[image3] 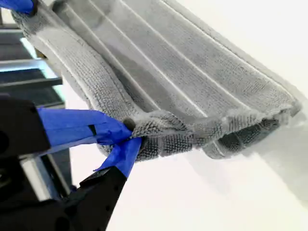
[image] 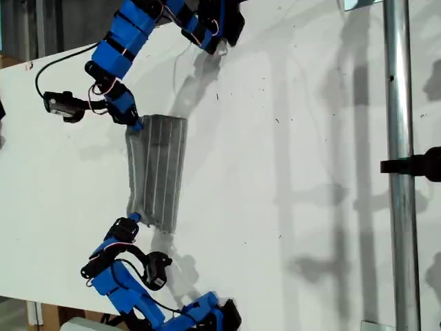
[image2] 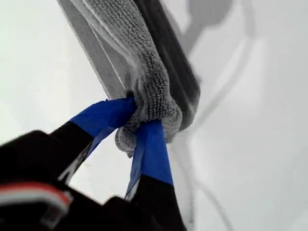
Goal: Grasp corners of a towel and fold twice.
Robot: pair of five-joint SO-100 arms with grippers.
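Observation:
The grey towel with thin white stripes lies doubled as a narrow strip on the white table. Its edge toward the exterior view's left is lifted. Two blue arms hold that edge, one gripper at the upper corner and one gripper at the lower corner. The wrist views do not show which arm is which. My first gripper is shut on a bunched corner of the towel. My second gripper is shut on another corner of the towel, with the other gripper's blue tip at the far end.
A metal pole with a black clamp stands at the exterior view's right. A black camera on a cable hangs by the upper arm. The table's edge runs along the exterior view's bottom left.

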